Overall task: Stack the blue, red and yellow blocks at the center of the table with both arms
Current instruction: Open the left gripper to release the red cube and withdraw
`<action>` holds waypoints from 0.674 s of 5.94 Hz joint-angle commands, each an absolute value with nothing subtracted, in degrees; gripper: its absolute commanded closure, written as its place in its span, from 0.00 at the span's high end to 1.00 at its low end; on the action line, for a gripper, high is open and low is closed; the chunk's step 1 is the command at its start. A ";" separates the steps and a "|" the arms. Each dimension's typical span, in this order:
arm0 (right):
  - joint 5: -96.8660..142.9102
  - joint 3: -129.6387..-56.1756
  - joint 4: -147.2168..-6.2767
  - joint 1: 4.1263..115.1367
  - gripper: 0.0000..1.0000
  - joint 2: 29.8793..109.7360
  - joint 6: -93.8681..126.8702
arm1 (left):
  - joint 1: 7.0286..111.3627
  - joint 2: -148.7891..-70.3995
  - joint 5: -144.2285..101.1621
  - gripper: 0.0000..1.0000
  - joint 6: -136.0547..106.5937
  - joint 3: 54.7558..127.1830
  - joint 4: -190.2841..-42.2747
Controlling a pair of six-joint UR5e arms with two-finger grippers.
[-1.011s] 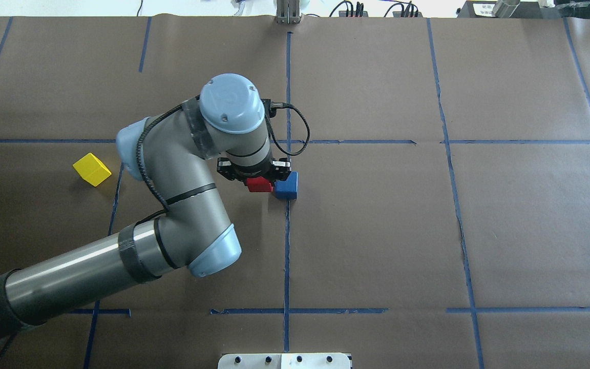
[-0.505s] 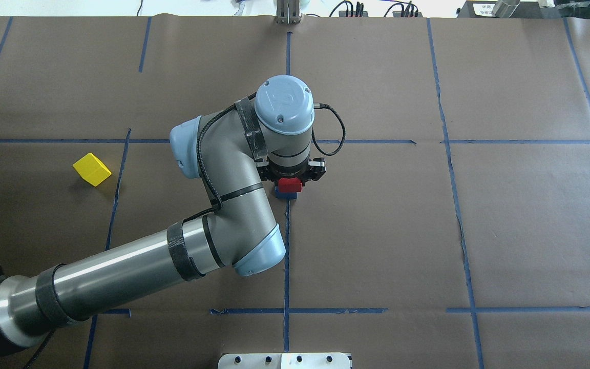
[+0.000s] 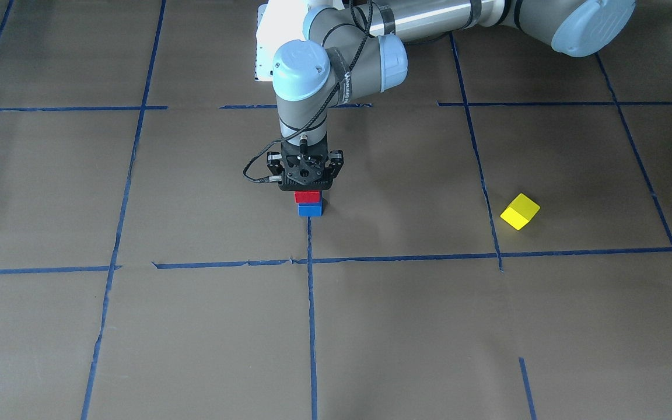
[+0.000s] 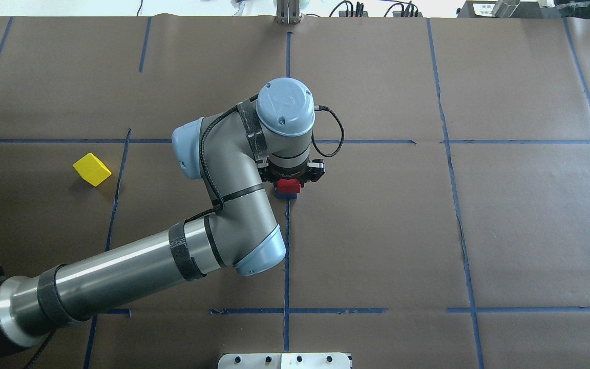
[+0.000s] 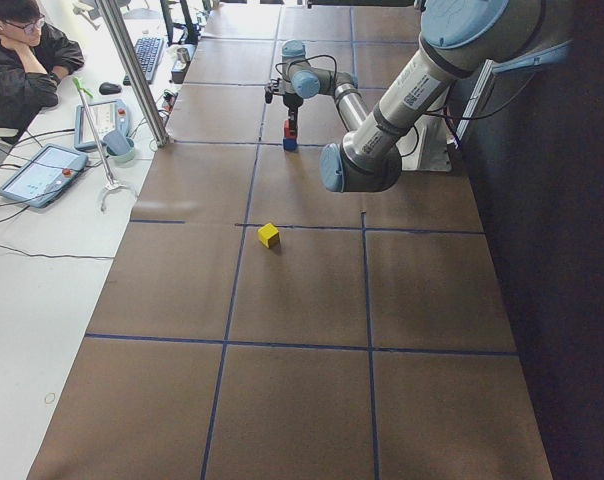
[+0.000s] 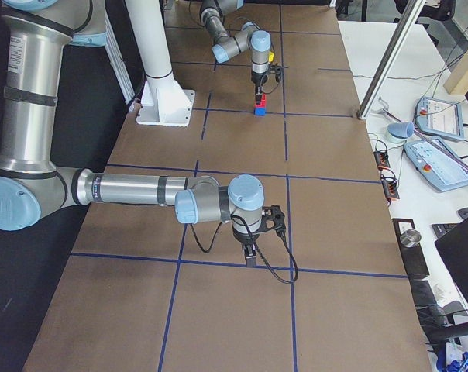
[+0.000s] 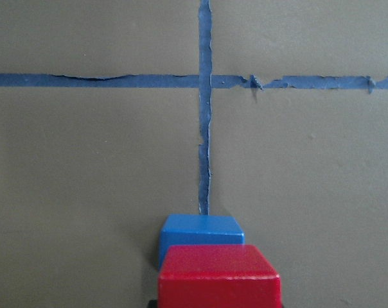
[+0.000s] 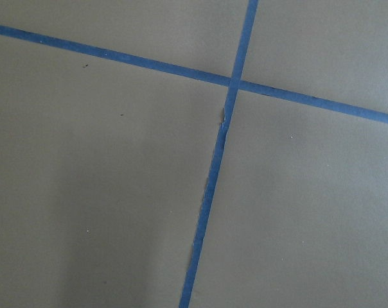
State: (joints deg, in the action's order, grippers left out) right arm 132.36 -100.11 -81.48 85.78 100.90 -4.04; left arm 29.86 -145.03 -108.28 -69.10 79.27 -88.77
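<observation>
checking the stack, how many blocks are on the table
3: red block atop the blue block at table center; yellow block lies apart on the robot's left side. None seems hidden.

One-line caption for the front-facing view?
Left gripper holds red block atop blue block; yellow block lies apart.

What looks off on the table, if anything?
Little. The yellow block lies turned out of line with the tape grid, far off on the robot's left. The blue tape by the stack is torn and ragged. The red block sits on the blue block, roughly aligned.

Yellow block [image 4: 91, 169] unobstructed, stack [image 3: 309, 203] well apart
</observation>
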 commanded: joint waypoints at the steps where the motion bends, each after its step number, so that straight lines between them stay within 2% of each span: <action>1: 132.36 -100.02 -81.47 85.78 1.00 100.90 -4.04 | 29.80 -144.93 -108.28 0.12 -69.00 79.28 -88.86; 2: 132.36 -100.02 -81.47 85.78 1.00 100.90 -4.04 | 29.88 -144.84 -108.37 0.27 -68.99 79.19 -89.47; 3: 132.36 -100.02 -81.47 85.78 1.00 100.90 -4.04 | 29.88 -144.76 -108.37 0.55 -68.91 79.28 -89.73; 4: 132.36 -100.02 -81.47 85.78 1.00 100.90 -4.04 | 29.88 -144.67 -108.11 1.00 -68.65 79.45 -89.91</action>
State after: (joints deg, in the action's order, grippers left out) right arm 132.36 -100.02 -81.48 85.78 100.90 -4.04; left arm 29.87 -144.74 -108.29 -68.84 79.32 -89.69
